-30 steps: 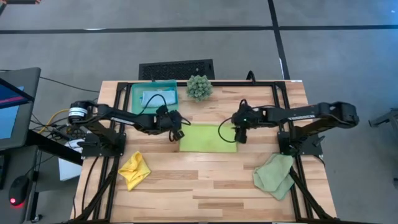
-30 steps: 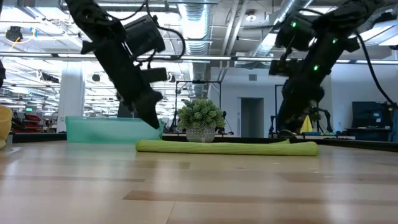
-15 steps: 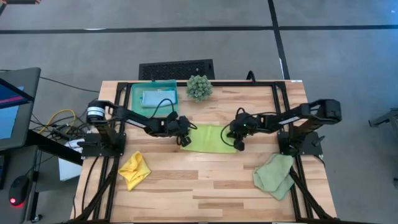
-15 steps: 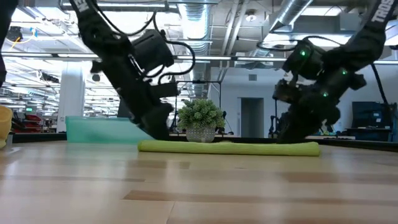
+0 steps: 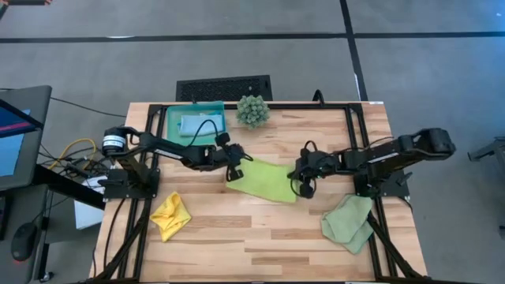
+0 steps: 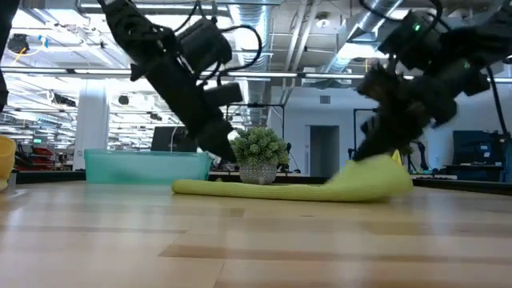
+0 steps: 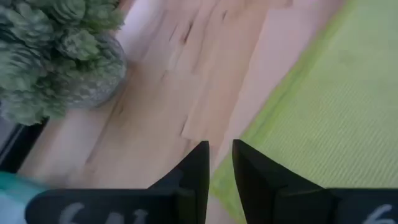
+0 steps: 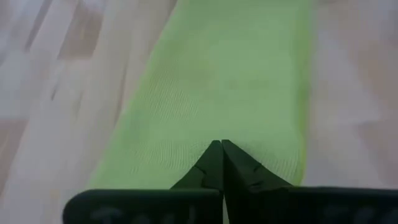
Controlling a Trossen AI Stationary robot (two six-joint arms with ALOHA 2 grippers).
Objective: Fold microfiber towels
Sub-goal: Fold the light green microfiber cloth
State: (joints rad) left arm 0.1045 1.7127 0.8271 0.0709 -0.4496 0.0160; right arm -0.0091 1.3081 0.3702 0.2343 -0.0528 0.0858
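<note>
The lime green towel (image 5: 264,180) lies askew mid-table, its left part flat on the wood. Its right end (image 6: 376,178) is raised in a hump under my right gripper (image 5: 304,186), which is shut on it. My left gripper (image 5: 234,170) hovers by the towel's far left corner. Its fingers (image 7: 199,163) stand a narrow gap apart over the towel's edge (image 7: 261,118). A yellow towel (image 5: 170,214) lies crumpled near left, a sage towel (image 5: 349,221) near right. A light blue towel (image 5: 197,125) rests in the teal tray (image 5: 170,134). My left gripper: I cannot tell whether its fingertips touch the towel's edge, which lies flat below them. My right gripper pinches the lime towel's right end (image 8: 214,127) between its shut fingers, slanting down from the table's right. That end is raised off the wood and the rest lies on the table.
A spiky green plant (image 5: 252,110) stands at the far edge, just beyond the left gripper. A black frame (image 5: 355,134) borders the work area. Bare wood stretches along the near edge between the yellow and sage towels.
My right gripper has tipped to a flatter slant, gone toward the near edge and taken hold of the lime towel's right end. That end is now humped up and drawn nearer, so the towel lies skewed. My left gripper has gone rightward to the towel's left corner.
</note>
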